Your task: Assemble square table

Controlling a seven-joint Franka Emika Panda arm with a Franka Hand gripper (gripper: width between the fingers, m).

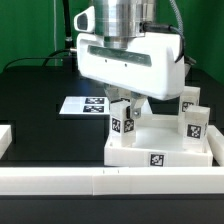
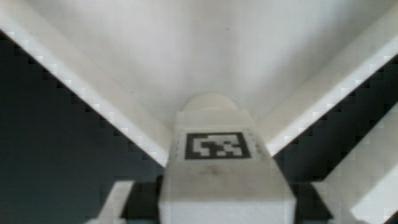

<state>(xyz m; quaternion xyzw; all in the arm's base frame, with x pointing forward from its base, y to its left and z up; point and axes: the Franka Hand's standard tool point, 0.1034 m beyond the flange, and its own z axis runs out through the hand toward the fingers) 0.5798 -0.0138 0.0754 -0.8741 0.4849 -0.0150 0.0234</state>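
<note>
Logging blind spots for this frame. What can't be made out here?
- Exterior view: the gripper body covers part of the table top, so the socket under the held leg is hidden.
- Exterior view: one of the legs at the exterior view's right is partly hidden by the other.
- Wrist view: the leg fills the middle; its lower end and contact point are hidden.
- Wrist view: the fingers are cut off and blurred.

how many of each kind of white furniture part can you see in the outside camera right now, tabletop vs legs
square tabletop: 1
leg in the gripper, standing over the tabletop: 1
legs by the tabletop's far corner at the exterior view's right: 2
total: 4
</note>
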